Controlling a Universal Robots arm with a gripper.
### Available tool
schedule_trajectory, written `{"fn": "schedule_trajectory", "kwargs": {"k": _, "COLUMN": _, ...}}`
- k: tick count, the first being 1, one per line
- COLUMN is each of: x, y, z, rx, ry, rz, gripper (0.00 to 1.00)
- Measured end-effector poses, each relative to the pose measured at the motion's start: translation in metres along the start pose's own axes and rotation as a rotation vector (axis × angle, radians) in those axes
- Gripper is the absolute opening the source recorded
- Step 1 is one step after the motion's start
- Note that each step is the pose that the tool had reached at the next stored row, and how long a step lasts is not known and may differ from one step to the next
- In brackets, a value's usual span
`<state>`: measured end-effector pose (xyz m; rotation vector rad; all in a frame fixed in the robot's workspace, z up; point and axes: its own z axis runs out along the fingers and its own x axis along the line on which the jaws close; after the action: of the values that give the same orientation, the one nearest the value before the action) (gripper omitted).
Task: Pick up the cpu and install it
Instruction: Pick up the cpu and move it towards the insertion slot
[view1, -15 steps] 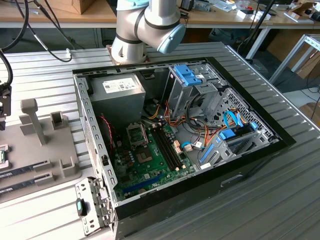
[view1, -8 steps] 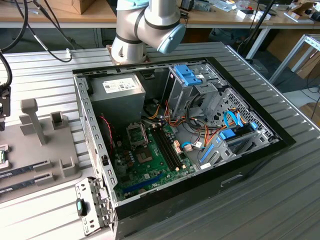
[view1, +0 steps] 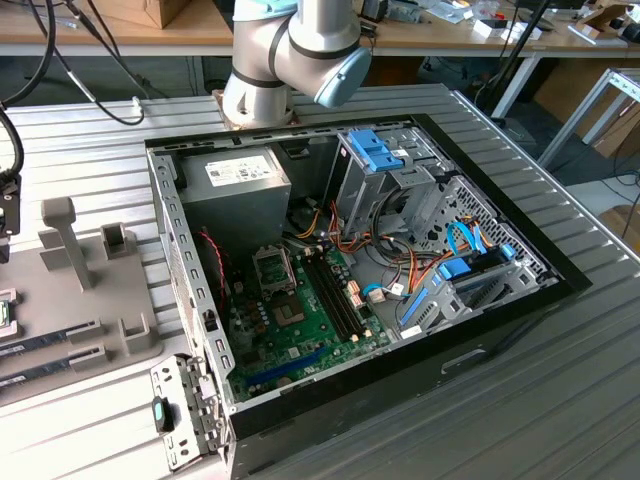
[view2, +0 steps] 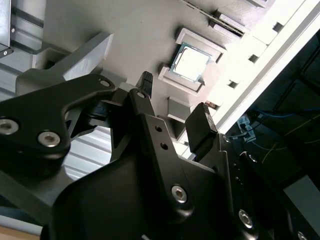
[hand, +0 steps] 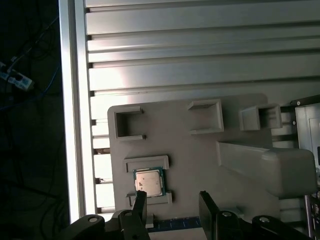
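I see the cpu (hand: 148, 181) seated in a raised-lip pocket of the grey holder tray (hand: 200, 160), which keeps it square. My gripper (hand: 172, 200) hangs over that pocket, jaws half open, holding nothing.

The small square silvery metal cpu (hand: 148, 181) lies in a recess of the grey plastic fixture tray (hand: 200, 160), on the ribbed aluminium table (hand: 200, 50), at the exterior view's left of the open black computer case (view1: 400, 380).
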<state>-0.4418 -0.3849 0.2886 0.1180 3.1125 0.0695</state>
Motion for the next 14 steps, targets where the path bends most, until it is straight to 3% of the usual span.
{"fn": "schedule_trajectory", "kwargs": {"k": 14, "x": 0.0010, "y": -0.0002, "z": 0.0038, "rx": 0.0000, "ry": 0.0000, "rz": 0.000, "gripper": 0.54}}
